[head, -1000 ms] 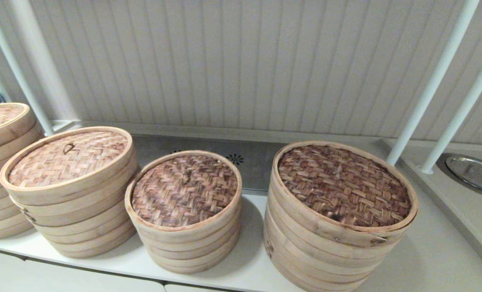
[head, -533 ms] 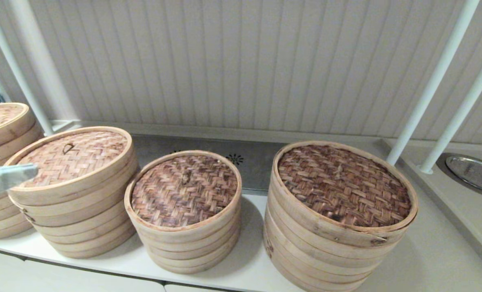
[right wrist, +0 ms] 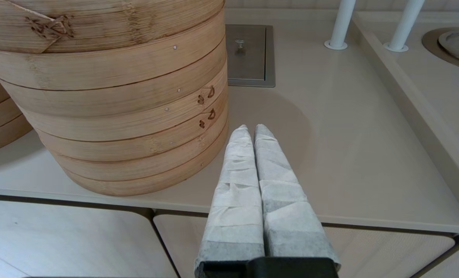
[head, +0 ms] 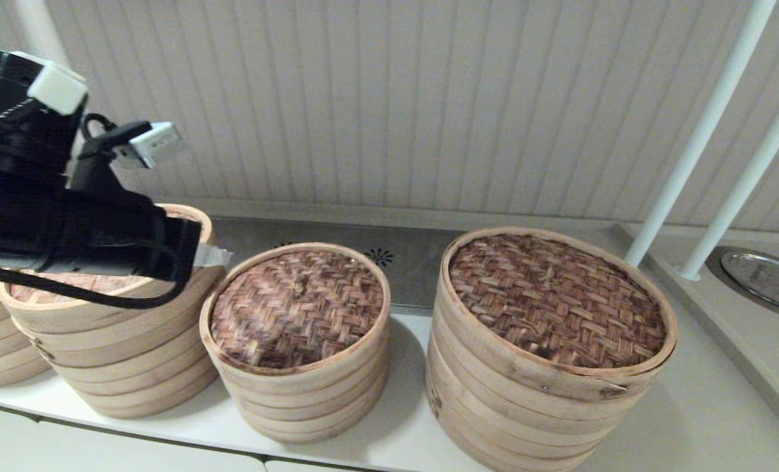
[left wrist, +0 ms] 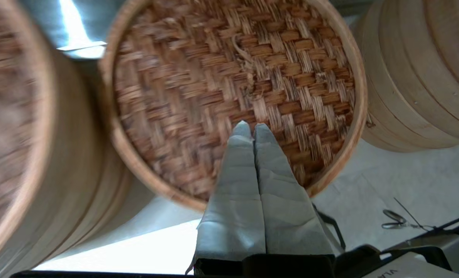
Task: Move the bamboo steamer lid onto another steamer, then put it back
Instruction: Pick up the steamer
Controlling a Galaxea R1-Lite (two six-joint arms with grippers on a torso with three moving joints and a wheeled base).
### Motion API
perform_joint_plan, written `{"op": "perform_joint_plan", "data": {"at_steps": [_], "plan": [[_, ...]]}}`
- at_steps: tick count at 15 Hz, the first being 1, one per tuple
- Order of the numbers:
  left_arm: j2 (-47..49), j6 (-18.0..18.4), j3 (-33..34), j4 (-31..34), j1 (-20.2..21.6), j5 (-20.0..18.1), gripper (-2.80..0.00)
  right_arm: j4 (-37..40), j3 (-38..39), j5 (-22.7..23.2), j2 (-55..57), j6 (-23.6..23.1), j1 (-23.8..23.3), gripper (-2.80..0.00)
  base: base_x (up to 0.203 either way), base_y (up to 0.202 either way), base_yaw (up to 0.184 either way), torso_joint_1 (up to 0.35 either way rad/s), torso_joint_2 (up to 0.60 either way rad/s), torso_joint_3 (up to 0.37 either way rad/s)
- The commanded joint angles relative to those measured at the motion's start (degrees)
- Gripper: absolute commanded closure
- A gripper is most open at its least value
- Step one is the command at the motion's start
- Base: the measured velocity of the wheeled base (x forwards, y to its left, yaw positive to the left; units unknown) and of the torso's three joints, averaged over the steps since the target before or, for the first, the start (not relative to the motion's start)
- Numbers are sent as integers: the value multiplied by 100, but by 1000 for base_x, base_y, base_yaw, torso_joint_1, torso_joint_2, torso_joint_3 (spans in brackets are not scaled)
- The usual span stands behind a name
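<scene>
Left tool (left wrist: 248,129) arrived | closed, above bamboo steamer lid (head: 297,308), not touching

The widest steamer stack (head: 550,354), topped with dark-brown weave, is set on the pale table (head: 690,419). Two white poles (head: 710,131) are seen beyond it, beside a metal dish (head: 759,278).

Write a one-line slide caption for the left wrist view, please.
Left gripper, fingers shut, above the bamboo steamer lid, which sits on its stack.
</scene>
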Motion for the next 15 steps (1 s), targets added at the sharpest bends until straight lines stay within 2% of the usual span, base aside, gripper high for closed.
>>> {"op": "perform_joint_plan", "data": {"at_steps": [1, 2, 3, 6, 10, 12, 15], "plan": [[645, -34, -196, 30, -124, 7, 0, -2, 18, 0, 6, 0, 2, 0, 0, 0, 0, 0, 0, 0], [802, -73, -267, 39, -144, 13, 0, -2, 18, 0, -3, 0, 2, 0, 0, 0, 0, 0, 0, 0], [938, -89, -294, 35, -151, 31, -280, -2, 18, 0, -3, 0, 2, 0, 0, 0, 0, 0, 0, 0], [1191, -158, -472, -15, -151, 239, -280, -2, 18, 0, -3, 0, 2, 0, 0, 0, 0, 0, 0, 0], [1612, -497, -769, 21, -307, 374, -280, -2, 18, 0, -3, 0, 2, 0, 0, 0, 0, 0, 0, 0], [1755, -526, -811, -12, -408, 703, -280, -2, 17, 0, -3, 0, 2, 0, 0, 0, 0, 0, 0, 0], [1894, -526, -785, -12, -469, 840, -280, -2, 18, 0, -3, 0, 2, 0, 0, 0, 0, 0, 0, 0]]}}
